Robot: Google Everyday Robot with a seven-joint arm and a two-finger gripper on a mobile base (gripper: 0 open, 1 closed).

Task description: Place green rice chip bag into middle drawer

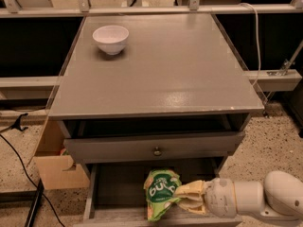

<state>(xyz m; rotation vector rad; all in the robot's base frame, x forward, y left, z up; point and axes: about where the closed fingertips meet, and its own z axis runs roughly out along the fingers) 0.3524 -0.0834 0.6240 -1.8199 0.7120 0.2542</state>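
Observation:
The green rice chip bag (160, 193) is bright green with white lettering. It sits inside the open middle drawer (113, 190), toward the drawer's centre and front edge. My gripper (182, 196) reaches in from the right at the bottom of the view. Its pale yellow fingers (190, 189) lie against the bag's right edge. The drawer's front edge runs out of view at the bottom.
The upper drawer (118, 148) with a small round knob (156, 151) stands slightly pulled out above. A white bowl (110, 38) sits on the gray cabinet top (170, 65). A cardboard box (54, 167) and black cables (19, 155) lie on the floor to the left.

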